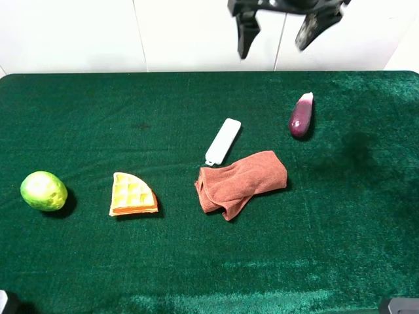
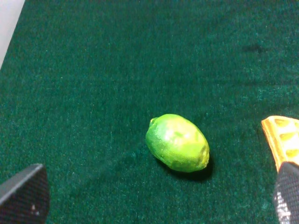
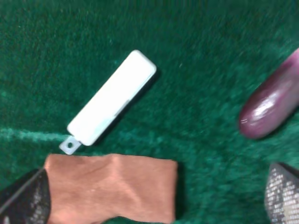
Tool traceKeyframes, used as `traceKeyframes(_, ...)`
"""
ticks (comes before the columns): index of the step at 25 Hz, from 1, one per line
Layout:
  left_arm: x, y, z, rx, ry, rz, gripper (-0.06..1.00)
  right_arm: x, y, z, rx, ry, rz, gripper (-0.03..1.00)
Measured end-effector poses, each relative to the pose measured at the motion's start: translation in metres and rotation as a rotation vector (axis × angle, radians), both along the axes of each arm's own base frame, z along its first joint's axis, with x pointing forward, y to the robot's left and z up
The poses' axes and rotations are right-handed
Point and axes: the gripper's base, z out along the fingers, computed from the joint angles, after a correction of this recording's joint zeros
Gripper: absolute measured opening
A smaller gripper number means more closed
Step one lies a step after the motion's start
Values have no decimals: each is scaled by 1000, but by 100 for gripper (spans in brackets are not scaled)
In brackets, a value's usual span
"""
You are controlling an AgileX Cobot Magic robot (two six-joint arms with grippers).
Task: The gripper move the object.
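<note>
The object, a pale bluish-white flat bar (image 1: 223, 140), lies on the green table just behind the brown cloth (image 1: 241, 183). In the right wrist view the bar (image 3: 112, 98) lies free, apart from the fingers. My right gripper (image 1: 277, 33) hangs high over the table's back edge, open and empty, behind the bar and the eggplant. In its wrist view the right gripper (image 3: 154, 200) has its fingertips (image 3: 282, 196) spread wide. My left gripper (image 2: 156, 205) is open and empty, with the lime ahead of it.
A purple eggplant (image 1: 301, 116) lies to the right of the bar and also shows in the right wrist view (image 3: 271, 109). A green lime (image 1: 44, 191) (image 2: 177, 142) sits at the far left. A waffle piece (image 1: 132, 195) (image 2: 282, 140) lies beside it.
</note>
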Motion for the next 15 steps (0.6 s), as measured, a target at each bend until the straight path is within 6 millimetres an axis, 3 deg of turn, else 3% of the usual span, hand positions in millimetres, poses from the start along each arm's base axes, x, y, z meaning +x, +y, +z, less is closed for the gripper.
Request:
traceKeyframes(6,0,0,0,0,0,0,97,-32,-32,22,-63,-74,28,70)
traceKeyframes(15,0,0,0,0,0,0,97,-107,-83,39,-65,-138,25,70)
